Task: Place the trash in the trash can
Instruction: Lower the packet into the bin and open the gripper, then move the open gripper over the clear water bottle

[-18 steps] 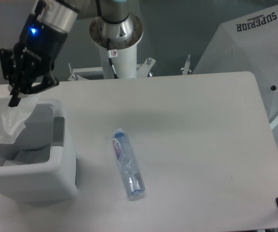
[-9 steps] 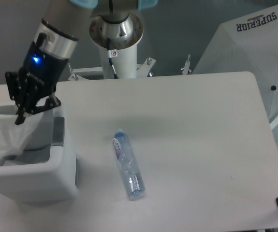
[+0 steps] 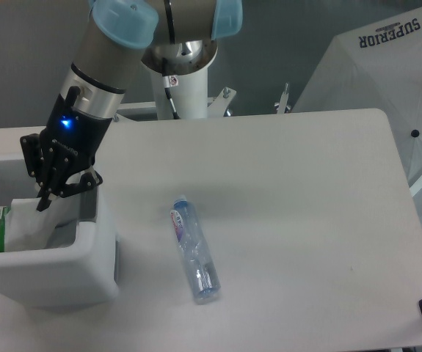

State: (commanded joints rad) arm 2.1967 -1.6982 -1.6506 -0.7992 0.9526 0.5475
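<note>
The carton [image 3: 0, 228] sits at the left inside the trash can [image 3: 64, 275], a white crumpled shape with a green mark on its side, its top showing just above the rim. It looks like thin paperboard — light, easily dented, nothing that needs care.

The bottle [image 3: 194, 249] is the piece left out. It lies flat on the worktop [image 3: 291, 198] to the right of the bin, well apart from it, cap end pointing away from the camera and the blue-red label near that end. Clear and slim, it appears empty or nearly so, so it should be light, but the wall is smooth and rounded and will likely flex and roll under a pinch. I would take it across the middle of the body, fingers closing square to its long axis, just below the label — a hold near either end would probably let it swing or slip.

The gripper [image 3: 49, 196] hangs over the bin's rear right corner, tips down at the rim. Its dark fingers bunch together in this view; whether they are parted or closed I cannot tell, and the carton is still at their tips.
</note>
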